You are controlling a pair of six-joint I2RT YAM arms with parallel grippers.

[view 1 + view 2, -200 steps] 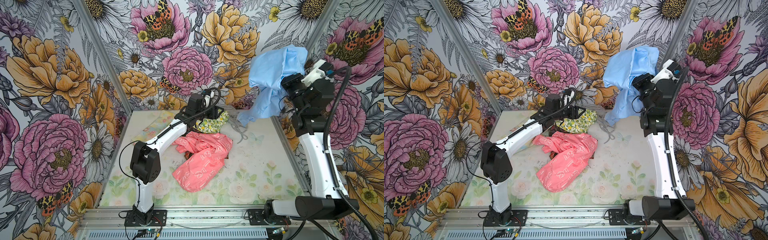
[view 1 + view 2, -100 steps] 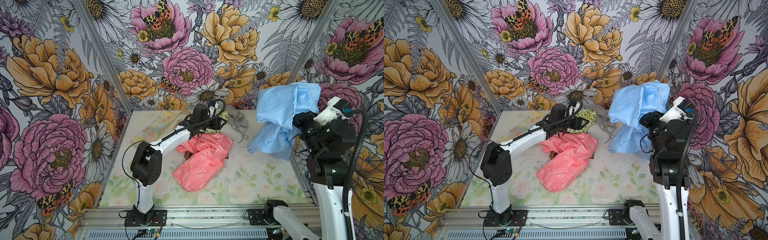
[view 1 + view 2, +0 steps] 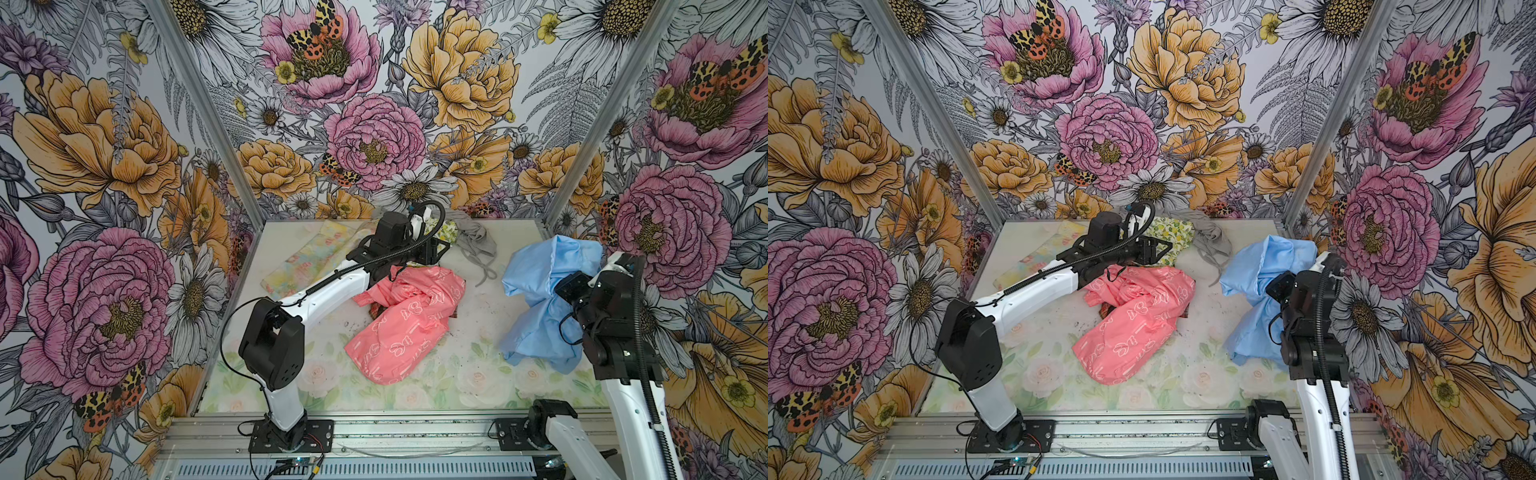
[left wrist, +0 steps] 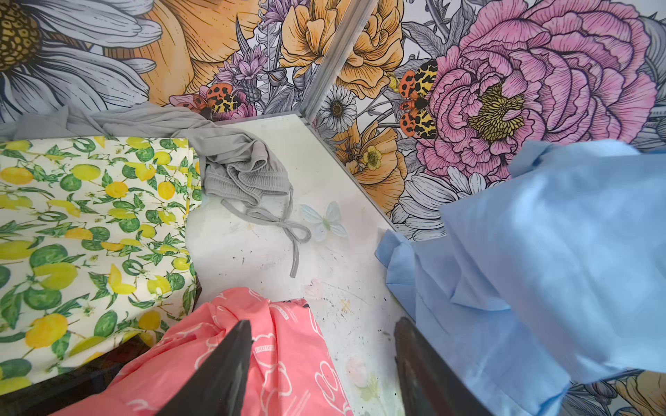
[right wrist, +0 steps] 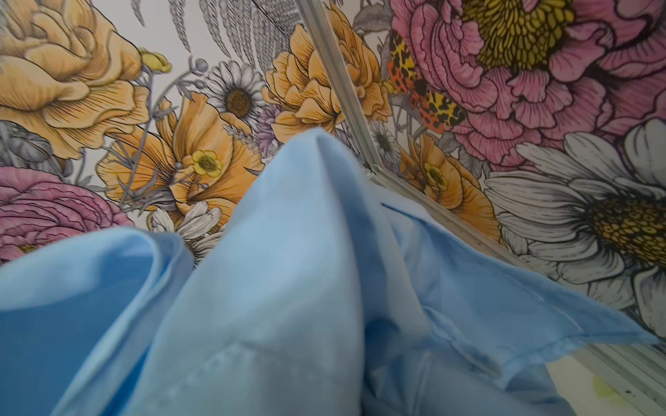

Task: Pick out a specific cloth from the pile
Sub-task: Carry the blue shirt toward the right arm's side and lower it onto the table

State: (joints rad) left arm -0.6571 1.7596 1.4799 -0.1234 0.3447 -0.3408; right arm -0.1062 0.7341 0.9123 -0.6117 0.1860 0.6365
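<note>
Although its fingers are buried under fabric in every view, the right tool (image 3: 567,287) is closed tight on the sky-blue cloth (image 3: 534,286). The cloth hangs from it in a bunched drape at about 3 o'clock of the table (image 3: 478,374), close to the right-hand wall. Both top views show this garment lifted off the pile (image 3: 415,299) and well apart from it, with bare table between them. Whether its lowest fold touches the surface I cannot tell. From the right wrist camera the plain blue fabric fills the lower part of the picture and hides the fingers completely.

The left tool (image 4: 320,363) is partly open, with nothing between its dark fingers (image 4: 223,371). It hovers over the edge of the coral-pink cloth (image 4: 281,360) and a patch of bare table. In a top view it is at roughly 12 o'clock (image 3: 438,249), reaching low over the back of the pile.

The coral-pink cloth, marked with white prints, lies crumpled at the centre of the table. A red-brown plaid scrap (image 3: 1105,309) shows from under it. The lemon-print cloth (image 4: 90,234) lies at 12 o'clock, partly under the left arm. Just beside it at 1 o'clock is the grey cloth (image 3: 473,239), its strings trailing toward the centre. A pastel floral cloth (image 3: 307,262) lies flat at about 10 o'clock.
</note>
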